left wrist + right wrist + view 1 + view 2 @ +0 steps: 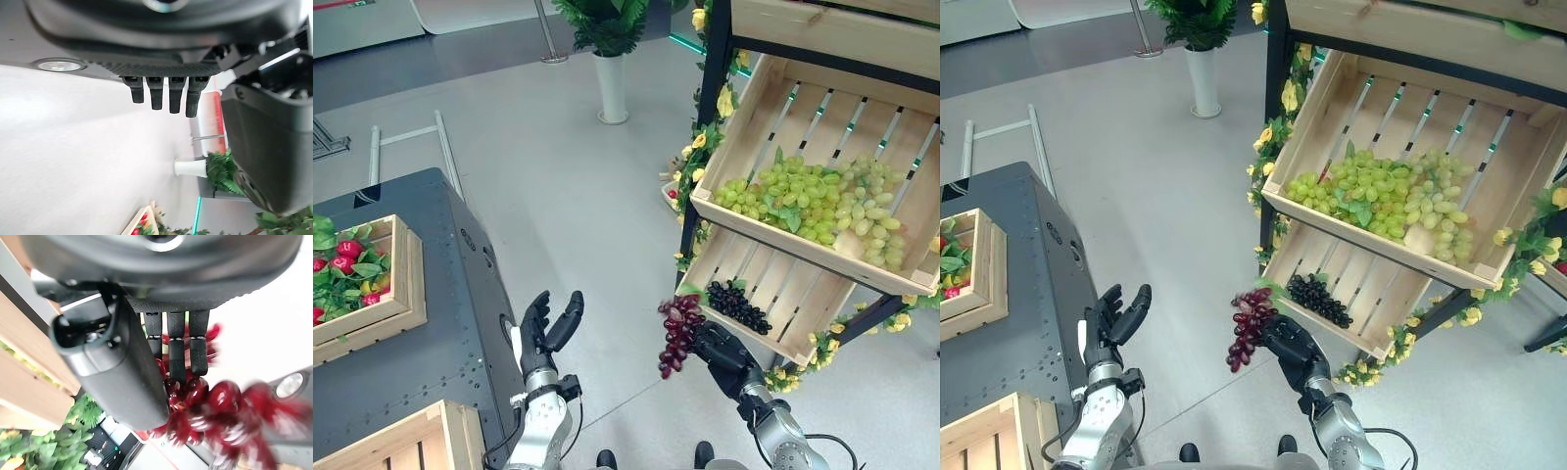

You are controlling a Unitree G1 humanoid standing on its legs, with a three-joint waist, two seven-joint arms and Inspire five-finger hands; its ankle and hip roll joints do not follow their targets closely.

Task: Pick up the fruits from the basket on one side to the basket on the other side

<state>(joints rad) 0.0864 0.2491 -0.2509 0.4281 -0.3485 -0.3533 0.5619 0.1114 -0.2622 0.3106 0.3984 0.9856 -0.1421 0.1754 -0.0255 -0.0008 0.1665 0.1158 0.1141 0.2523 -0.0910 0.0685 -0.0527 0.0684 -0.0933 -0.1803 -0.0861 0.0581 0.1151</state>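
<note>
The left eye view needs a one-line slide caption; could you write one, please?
Right hand holds red grapes beside the crate of black grapes; left hand open.

Each silver-grey ribbed forearm ends in a dark robot hand (546, 328) with black segmented fingers (176, 350).

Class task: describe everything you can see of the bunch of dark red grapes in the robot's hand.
The bunch of dark red grapes is a cluster of glossy round berries with a green leaf at its top. It hangs downward in the air, above the grey floor, just in front of the lower wooden crate. The right hand grips it, fingers curled against the berries. Nothing else touches it.
</note>
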